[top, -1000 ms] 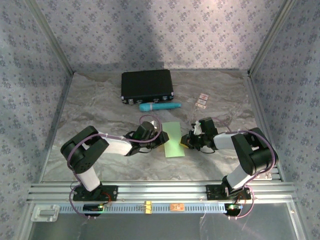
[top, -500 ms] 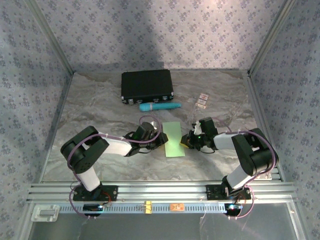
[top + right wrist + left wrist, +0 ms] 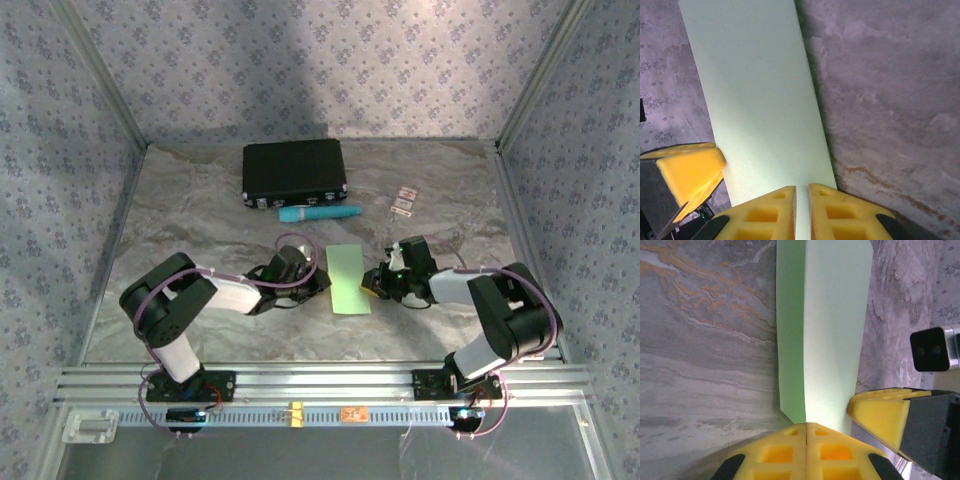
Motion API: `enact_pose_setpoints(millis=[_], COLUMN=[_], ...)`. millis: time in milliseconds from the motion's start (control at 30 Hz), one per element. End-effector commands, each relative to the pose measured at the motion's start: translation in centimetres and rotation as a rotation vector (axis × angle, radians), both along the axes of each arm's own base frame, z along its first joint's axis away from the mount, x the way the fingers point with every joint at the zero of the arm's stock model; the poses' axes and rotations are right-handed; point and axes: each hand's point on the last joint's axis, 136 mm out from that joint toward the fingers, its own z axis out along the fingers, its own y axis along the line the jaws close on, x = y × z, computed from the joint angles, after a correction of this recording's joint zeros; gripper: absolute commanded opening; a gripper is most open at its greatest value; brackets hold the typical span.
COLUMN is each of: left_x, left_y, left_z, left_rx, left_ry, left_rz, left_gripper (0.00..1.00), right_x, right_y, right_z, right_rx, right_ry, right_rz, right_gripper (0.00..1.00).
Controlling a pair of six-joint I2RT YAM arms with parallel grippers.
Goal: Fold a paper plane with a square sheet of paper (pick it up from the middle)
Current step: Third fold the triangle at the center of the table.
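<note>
Marbled grey covering is laid over the table (image 3: 200,210), and the work is kept to its middle, where both arms can reach. The black case (image 3: 294,172) is set by the far edge, left of centre, well apart from the folding and judged to be no part of it. The square sheet of paper (image 3: 347,280) is found flat mid-table, already doubled into a long narrow strip. In the left wrist view a paler flap is seen lying over a darker green margin. It is flanked on both long sides, probably so that one side can be pinned while the other is worked. The left gripper (image 3: 806,427) is placed at the strip's left edge with its yellow pads pressed together; whether a layer is nipped between them cannot be told. The right gripper (image 3: 802,189) is set at the right edge, its pads parted by a narrow slit through which paper is seen, so no firm hold is judged there. The teal tube (image 3: 320,213) lies just in front of the case, with two small cards (image 3: 404,201) beside it toward the right edge.
</note>
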Motion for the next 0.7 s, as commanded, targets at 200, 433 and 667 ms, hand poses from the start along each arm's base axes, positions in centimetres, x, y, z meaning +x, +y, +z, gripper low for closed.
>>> enact_pose_setpoints(millis=[200, 433, 667], left_x=[0.4, 0.6, 0.5], left_y=[1.2, 2.1, 2.2], left_z=[2.3, 2.8, 3.0], left_rx=[-0.053, -0.053, -0.028], left_ry=[0.042, 0.088, 0.095], left_rz=[0.002, 0.026, 0.004], left_gripper=[0.05, 0.05, 0.05], right_x=[-0.3, -2.3, -5.2], right_y=[-0.6, 1.3, 4.8], right_z=[4.2, 8.6, 9.5], right_rx=[-0.162, -0.333, -0.542], right_ry=[-0.257, -0.645, -1.096], right_rz=[0.071, 0.270, 0.525], right_gripper=[0.37, 0.50, 0.58])
